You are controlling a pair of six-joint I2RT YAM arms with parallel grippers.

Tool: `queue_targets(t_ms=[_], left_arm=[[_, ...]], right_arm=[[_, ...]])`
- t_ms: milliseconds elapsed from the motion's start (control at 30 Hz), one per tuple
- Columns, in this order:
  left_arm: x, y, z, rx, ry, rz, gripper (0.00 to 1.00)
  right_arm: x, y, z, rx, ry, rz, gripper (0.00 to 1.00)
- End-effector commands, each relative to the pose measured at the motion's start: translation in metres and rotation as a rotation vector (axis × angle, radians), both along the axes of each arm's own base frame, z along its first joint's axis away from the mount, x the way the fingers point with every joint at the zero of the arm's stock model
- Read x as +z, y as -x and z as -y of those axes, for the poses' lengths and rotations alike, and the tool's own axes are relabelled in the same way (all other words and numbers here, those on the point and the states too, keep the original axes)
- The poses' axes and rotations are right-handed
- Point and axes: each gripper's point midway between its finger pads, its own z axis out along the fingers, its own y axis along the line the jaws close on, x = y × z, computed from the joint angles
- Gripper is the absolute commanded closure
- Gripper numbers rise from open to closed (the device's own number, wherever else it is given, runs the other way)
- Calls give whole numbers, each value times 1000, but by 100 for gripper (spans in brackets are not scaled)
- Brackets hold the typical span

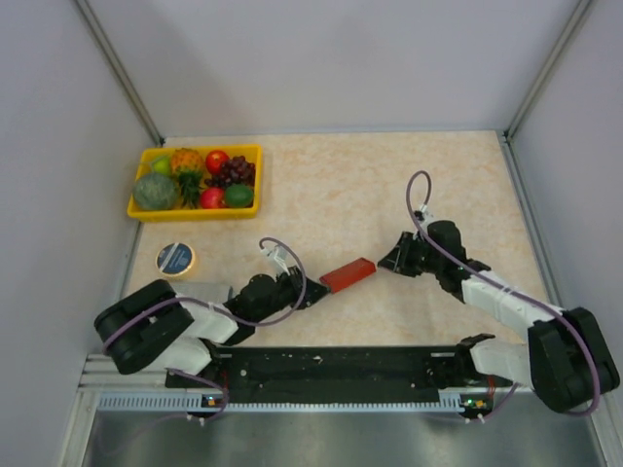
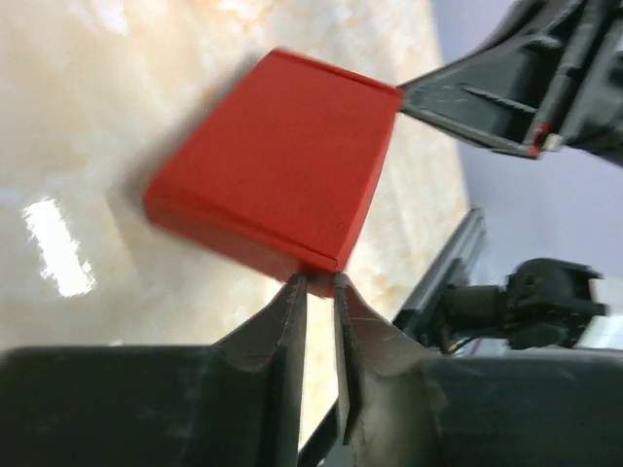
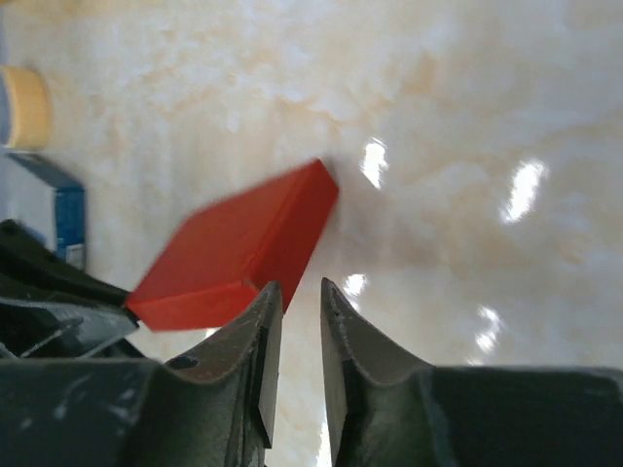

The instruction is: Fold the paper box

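The paper box (image 1: 348, 275) is a flat, closed bright red block held aslant above the table between the two arms. My left gripper (image 1: 319, 290) meets its left end. In the left wrist view the jaws (image 2: 319, 280) stand nearly together, pinching the near corner of the paper box (image 2: 282, 156). My right gripper (image 1: 389, 261) hovers just off the box's right end, apart from it. In the right wrist view its jaws (image 3: 300, 284) are slightly parted with only table between them, and the paper box (image 3: 234, 253) lies left of them.
A yellow tray (image 1: 195, 214) of toy fruit stands at the back left. A tape roll (image 1: 176, 258) lies in front of it, with a blue-edged item (image 3: 68, 214) beside the left arm. A black rail (image 1: 331, 370) runs along the near edge.
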Motion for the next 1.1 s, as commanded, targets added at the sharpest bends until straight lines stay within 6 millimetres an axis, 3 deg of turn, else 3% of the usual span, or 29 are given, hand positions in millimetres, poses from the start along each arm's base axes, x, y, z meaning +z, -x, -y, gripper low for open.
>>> queue_targets(t_ms=[0, 33, 67, 100, 133, 167, 233, 267, 333, 400, 433, 500, 567, 600, 633, 733, 967, 1067], left_arm=[[-58, 8, -33, 16, -394, -29, 91], [-58, 13, -32, -5, -418, -34, 74], [-54, 15, -31, -17, -411, -27, 64], [-40, 15, -29, -18, -375, -2, 57], [-37, 20, -31, -30, -366, -2, 45], [-35, 24, -34, -37, -362, -2, 40], [-5, 25, -33, -46, -298, 57, 36], [-9, 32, -41, -56, -337, 27, 33], [31, 31, -44, -43, -281, 113, 33], [52, 33, -62, -2, -288, 168, 33], [67, 32, -70, 27, -284, 188, 32], [88, 31, -97, 111, -301, 253, 29], [126, 32, -114, 172, -253, 340, 28], [127, 30, -125, 201, -295, 360, 27], [144, 32, -131, 217, -274, 390, 27], [167, 36, -142, 227, -282, 441, 27], [193, 46, -150, 209, -265, 513, 27], [197, 49, -148, 194, -237, 523, 27]], right_arm=[[-21, 30, 45, -85, 232, -98, 73], [-17, 31, 50, -106, 244, -87, 71], [-8, 37, 56, -126, 248, -73, 69], [-1, 38, 58, -136, 245, -55, 58], [6, 41, 59, -132, 242, -30, 53], [13, 43, 58, -118, 231, -10, 48], [33, 53, 42, 6, 202, 67, 38], [37, 57, 35, 57, 212, 90, 36], [46, 62, 17, 158, 255, 158, 32], [56, 61, 4, 210, 305, 211, 29], [67, 63, -16, 293, 368, 312, 29], [76, 56, -32, 393, 487, 475, 27], [65, 64, -54, 524, 591, 533, 26], [62, 58, -55, 589, 694, 625, 26], [56, 59, -70, 650, 713, 684, 26], [38, 55, -79, 781, 787, 781, 27], [9, 47, -102, 916, 874, 824, 34], [-16, 47, -105, 979, 908, 771, 35]])
